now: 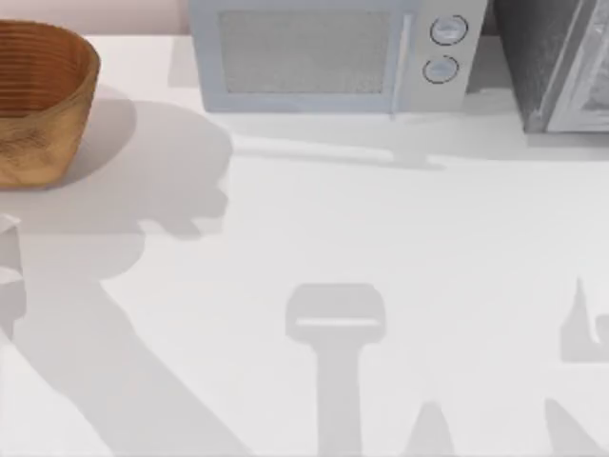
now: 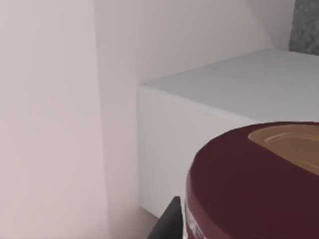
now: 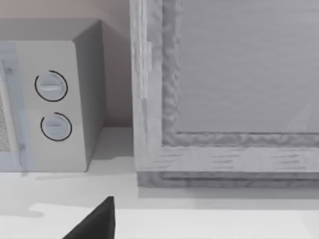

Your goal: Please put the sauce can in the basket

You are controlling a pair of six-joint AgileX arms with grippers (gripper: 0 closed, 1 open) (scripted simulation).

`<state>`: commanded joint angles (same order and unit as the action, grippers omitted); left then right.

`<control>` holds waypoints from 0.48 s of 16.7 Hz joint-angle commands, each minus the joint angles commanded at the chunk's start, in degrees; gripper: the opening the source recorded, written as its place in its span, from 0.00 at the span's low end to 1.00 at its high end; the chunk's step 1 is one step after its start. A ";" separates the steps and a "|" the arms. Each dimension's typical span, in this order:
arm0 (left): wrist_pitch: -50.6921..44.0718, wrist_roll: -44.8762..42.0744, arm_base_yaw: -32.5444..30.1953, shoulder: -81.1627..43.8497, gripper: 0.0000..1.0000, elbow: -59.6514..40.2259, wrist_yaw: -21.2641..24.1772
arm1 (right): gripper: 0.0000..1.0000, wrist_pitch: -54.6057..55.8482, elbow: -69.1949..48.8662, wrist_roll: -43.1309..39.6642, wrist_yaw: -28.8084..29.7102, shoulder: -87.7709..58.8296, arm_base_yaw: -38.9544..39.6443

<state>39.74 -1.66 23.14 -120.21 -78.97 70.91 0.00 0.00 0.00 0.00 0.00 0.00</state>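
Top view gives me the white table [image 1: 381, 238] first, with the microwave [image 1: 333, 57] at twelve o'clock and a grey cabinet [image 1: 557, 62] at about one. At ten o'clock, on the left edge, the basket [image 1: 38, 100] stands upright. Left wrist view puts the sauce can [image 2: 249, 189] right up against the lens, maroon lid showing, probably held off the table. I cannot tell how the left gripper's fingers stand. Right wrist view faces the microwave dials [image 3: 52, 107]; that gripper's state is equally unclear.
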 joint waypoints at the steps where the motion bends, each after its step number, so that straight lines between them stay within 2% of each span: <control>1: 0.00 0.00 0.00 0.00 0.53 0.00 0.00 | 1.00 0.00 0.00 0.00 0.00 0.00 0.00; 7: 0.00 0.00 0.00 0.00 0.98 0.00 0.00 | 1.00 0.00 0.00 0.00 0.00 0.00 0.00; 8: 0.00 0.00 0.00 0.00 1.00 0.00 0.00 | 1.00 0.00 0.00 0.00 0.00 0.00 0.00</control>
<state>39.74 -1.66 23.14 -120.21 -78.97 70.91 0.00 0.00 0.00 0.00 0.00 0.00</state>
